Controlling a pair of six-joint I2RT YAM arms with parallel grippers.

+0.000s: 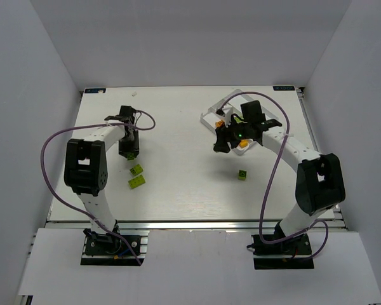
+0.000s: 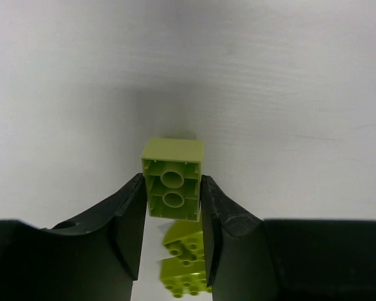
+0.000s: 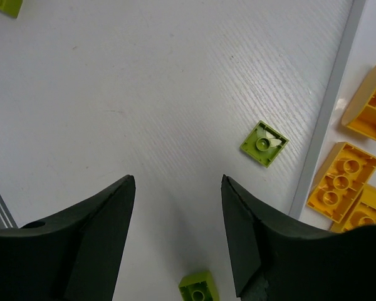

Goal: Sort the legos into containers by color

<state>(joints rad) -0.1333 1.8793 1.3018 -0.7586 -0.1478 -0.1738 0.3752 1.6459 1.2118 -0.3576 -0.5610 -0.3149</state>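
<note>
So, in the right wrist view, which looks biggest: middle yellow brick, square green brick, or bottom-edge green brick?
1. Middle yellow brick.
2. Square green brick.
3. Bottom-edge green brick, though the picture's edge cuts it off, so unsure.

White links, black joints on left arm (image 1: 96,206), right arm (image 1: 292,147); looping purple cables (image 1: 46,149); matte black pincer fingers (image 2: 128,219).

One lime green brick (image 2: 173,179) is clamped between the left jaws, hollow underside showing. A second lime brick (image 1: 136,169) and a third lime brick (image 1: 138,182) lie close together on the bench. A small lime square (image 3: 264,143) lies upside down just beside the white tray (image 3: 329,106), which holds yellow-orange bricks (image 3: 343,182).
</note>
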